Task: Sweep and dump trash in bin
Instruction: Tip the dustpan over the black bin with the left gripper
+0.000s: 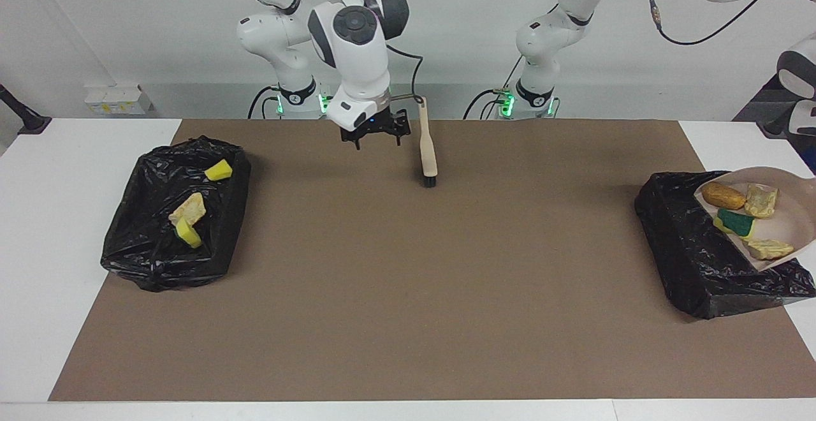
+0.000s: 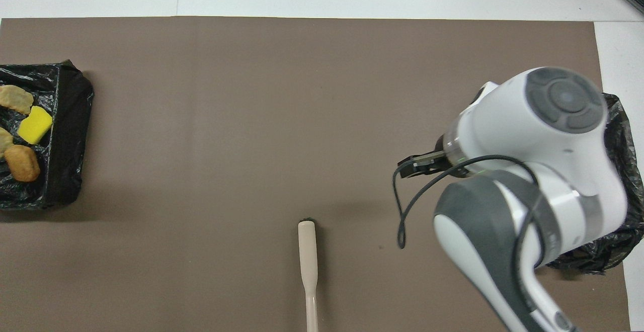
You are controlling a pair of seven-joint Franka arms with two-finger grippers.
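Out-of-sight inventory, as I see it from the console:

1. Left gripper: outside both views; closed.
2. Beige plastic dustpan (image 1: 797, 217), over the black-bag-lined bin at the left arm's end (image 1: 695, 249): its handle runs off the facing view's edge.
3. Pale beige foam scrap (image 2: 3, 141): cut by the overhead view's edge.
4. Black-bag-lined bin at the right arm's end (image 2: 583, 264): overhead, mostly covered by the right arm; I cannot see its contents there.
5. Beige long-handled brush (image 2: 307, 251): handle end cropped overhead, bristles barely showing.
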